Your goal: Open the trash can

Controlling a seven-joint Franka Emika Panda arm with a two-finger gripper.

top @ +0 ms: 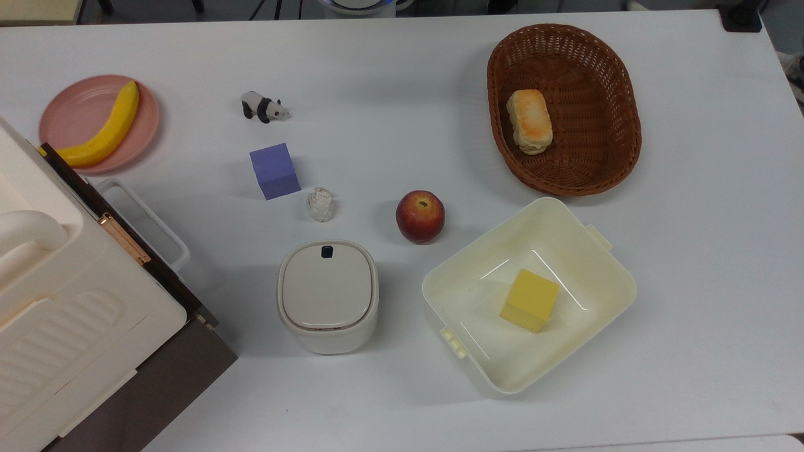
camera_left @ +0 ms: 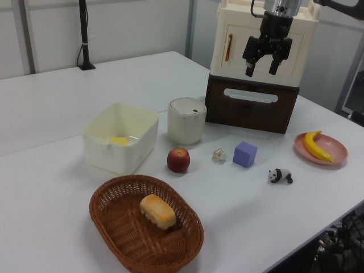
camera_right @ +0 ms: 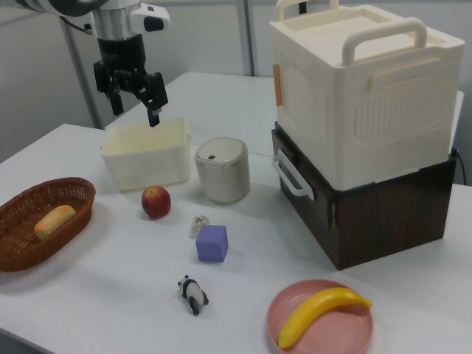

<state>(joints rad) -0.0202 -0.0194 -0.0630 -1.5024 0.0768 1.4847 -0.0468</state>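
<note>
Silver-grey wrist, white housing, black end effector [camera_right: 134, 109] with two black fingers [camera_right: 154, 112]

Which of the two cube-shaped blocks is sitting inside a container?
The yellow cube, inside the pale-yellow square plastic tub. The purple cube stands bare on the white table.

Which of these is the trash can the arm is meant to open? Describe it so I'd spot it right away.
Find the big cream box stacked on a dark brown case at the top view's left edge. Just to its right stands the trash can, with the pale-yellow tub on its other side. Unlike the open tub, it is a small rounded-square bin, closed by a flat greyish lid with a small black button.
</note>
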